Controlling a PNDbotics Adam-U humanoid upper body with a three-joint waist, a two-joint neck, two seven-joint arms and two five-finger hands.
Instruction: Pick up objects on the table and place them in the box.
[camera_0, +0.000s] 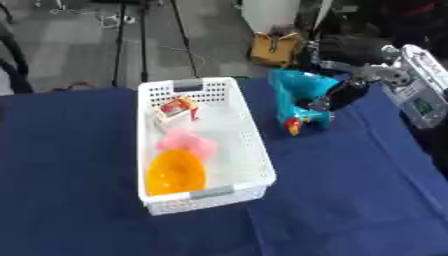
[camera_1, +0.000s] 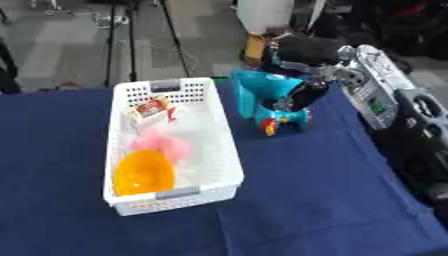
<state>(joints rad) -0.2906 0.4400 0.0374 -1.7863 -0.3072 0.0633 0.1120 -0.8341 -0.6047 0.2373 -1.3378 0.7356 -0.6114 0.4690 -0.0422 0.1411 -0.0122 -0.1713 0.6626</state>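
Left eye view shows the right hand (camera_0: 343, 96) at the far right, its dark fingers apparently curled around a plain teal object above the teal plastic toy with red and yellow wheels (camera_0: 299, 99), just right of the white perforated plastic box (camera_0: 255, 145); the box lies leftward.

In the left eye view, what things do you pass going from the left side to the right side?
Round orange bowl inside the white plastic basket → teal toy with red and yellow bits on the blue cloth → the robot's right hand, gripping a separate plain teal object.
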